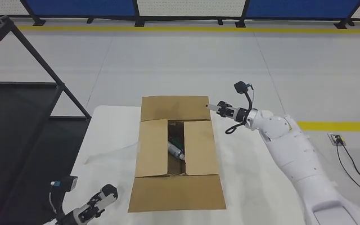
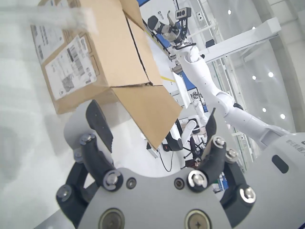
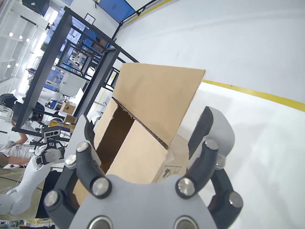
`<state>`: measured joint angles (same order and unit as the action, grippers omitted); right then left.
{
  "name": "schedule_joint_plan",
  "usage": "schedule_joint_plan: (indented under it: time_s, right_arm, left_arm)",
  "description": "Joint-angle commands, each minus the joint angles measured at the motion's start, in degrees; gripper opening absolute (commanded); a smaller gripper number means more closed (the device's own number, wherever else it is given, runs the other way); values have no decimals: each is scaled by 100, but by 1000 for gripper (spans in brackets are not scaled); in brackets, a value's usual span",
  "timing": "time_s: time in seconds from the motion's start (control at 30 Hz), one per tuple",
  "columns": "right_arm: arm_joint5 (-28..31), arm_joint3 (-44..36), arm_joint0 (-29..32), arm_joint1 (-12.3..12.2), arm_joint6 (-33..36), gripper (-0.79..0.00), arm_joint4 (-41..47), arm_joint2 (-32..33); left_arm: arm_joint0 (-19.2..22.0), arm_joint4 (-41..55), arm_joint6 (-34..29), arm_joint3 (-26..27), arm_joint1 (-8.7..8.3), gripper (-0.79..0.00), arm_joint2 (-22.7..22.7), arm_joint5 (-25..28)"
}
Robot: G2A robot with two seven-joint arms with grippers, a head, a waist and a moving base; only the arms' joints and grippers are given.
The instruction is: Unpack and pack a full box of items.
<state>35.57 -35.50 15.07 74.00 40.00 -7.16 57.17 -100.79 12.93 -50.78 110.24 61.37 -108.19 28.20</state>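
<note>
A brown cardboard box (image 1: 177, 152) stands in the middle of the white table (image 1: 247, 174). Its far and near flaps lie open outward. The two side flaps are folded in, leaving a narrow gap where a bottle-like item (image 1: 175, 150) and something green (image 1: 175, 136) show. My right gripper (image 1: 214, 106) is open at the box's far right corner; in the right wrist view its fingers (image 3: 146, 120) stand on either side of that corner of the box (image 3: 152, 101). My left gripper (image 1: 107, 194) is open and empty near the table's front left, short of the box (image 2: 100, 48), its gripper (image 2: 153, 109) holding nothing.
A black metal frame (image 1: 39, 107) stands off the table's left side. A clear plastic-like strip (image 2: 59, 16) sticks out in the air from the box's top left edge. Bare cloth lies to the right of the box and along the front edge.
</note>
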Motion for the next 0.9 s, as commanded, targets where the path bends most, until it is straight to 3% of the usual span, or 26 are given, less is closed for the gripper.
schedule_joint_plan:
  time_s: [0.0, 0.33, 0.57, 0.7, 0.87]
  right_arm:
    - [0, -20, 8, -5, 7, 0, 3, 13]
    - [0, -20, 8, -5, 7, 0, 3, 13]
    - [-489, 184, 47, 108, -400, 0, 168, -53]
    - [-201, 762, -137, 265, -11, 0, 735, -101]
    - [402, 1297, -324, 449, 734, 0, 1557, -82]
  left_arm:
    - [-62, -100, -170, -12, -18, 0, -9, -77]
    - [-81, -215, -199, 1, -27, 0, -34, -109]
    - [-86, -310, -302, 58, -39, 0, 116, -229]
    - [-87, 10, -929, -19, -84, 0, 244, -236]
    - [-106, 286, -1276, -75, -113, 0, 346, -43]
